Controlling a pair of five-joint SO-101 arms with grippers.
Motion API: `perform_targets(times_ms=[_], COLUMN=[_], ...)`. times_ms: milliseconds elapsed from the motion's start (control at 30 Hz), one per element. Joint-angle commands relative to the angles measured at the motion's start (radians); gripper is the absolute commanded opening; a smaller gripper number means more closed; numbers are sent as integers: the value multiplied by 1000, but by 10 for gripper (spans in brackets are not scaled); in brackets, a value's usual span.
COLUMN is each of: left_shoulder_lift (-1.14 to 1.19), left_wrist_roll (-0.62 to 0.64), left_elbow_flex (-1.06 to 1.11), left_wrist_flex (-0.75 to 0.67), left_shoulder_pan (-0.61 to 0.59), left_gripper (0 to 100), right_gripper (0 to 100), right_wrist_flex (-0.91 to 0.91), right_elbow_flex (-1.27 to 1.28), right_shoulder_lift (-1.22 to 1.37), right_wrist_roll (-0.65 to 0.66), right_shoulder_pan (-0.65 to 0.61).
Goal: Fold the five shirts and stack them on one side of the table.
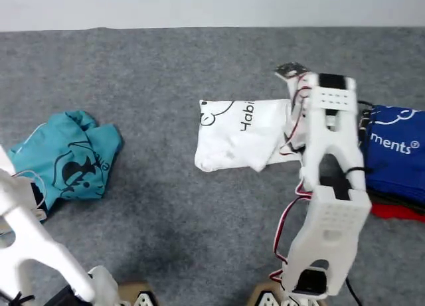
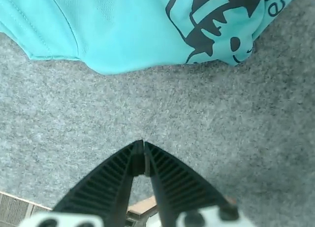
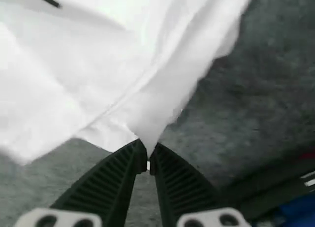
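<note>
A white shirt (image 1: 239, 133) with black print lies partly folded at the table's middle. My right gripper (image 3: 147, 155) is shut on the white shirt's (image 3: 98, 79) edge, pinching a fold of cloth; in the high view the right arm (image 1: 327, 160) stands over the shirt's right side. A teal shirt (image 1: 70, 153) with a dark print lies crumpled at the left. My left gripper (image 2: 143, 155) is shut and empty over bare carpet just short of the teal shirt (image 2: 128, 25). A folded blue shirt (image 1: 395, 153) lies on a red one (image 1: 397, 212) at the right edge.
Grey carpet (image 1: 166, 220) covers the table. The left arm's white body (image 1: 26, 239) stands at the lower left corner. Red and white wires (image 1: 287, 220) hang along the right arm.
</note>
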Motion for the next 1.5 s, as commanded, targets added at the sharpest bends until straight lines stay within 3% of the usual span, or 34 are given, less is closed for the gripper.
perform_targets(times_ms=[0, 267, 500, 700, 900, 1067, 1467], left_shoulder_lift=[-31, -31, -31, -37, -37, -32, -29], left_wrist_roll=[-11, -11, -11, -11, -11, -11, -11], left_elbow_flex=[-7, -7, -1, -1, -1, -1, 1], left_wrist_flex=[-18, -18, -18, -18, -17, -17, -32], left_shoulder_pan=[2, 2, 2, 2, -2, -2, 2], left_gripper=[5, 5, 5, 5, 5, 5, 5], right_gripper=[10, 23, 222, 222, 138, 129, 129], right_wrist_flex=[-28, -61, 2, 45, 189, 220, 160], right_elbow_flex=[-61, -60, -61, -61, -60, -60, -60], right_shoulder_lift=[-68, -50, -97, -216, -222, -130, 47], right_wrist_roll=[80, 149, 141, 124, -54, -209, -229], right_shoulder_pan=[35, 56, 50, -30, -179, -252, -260])
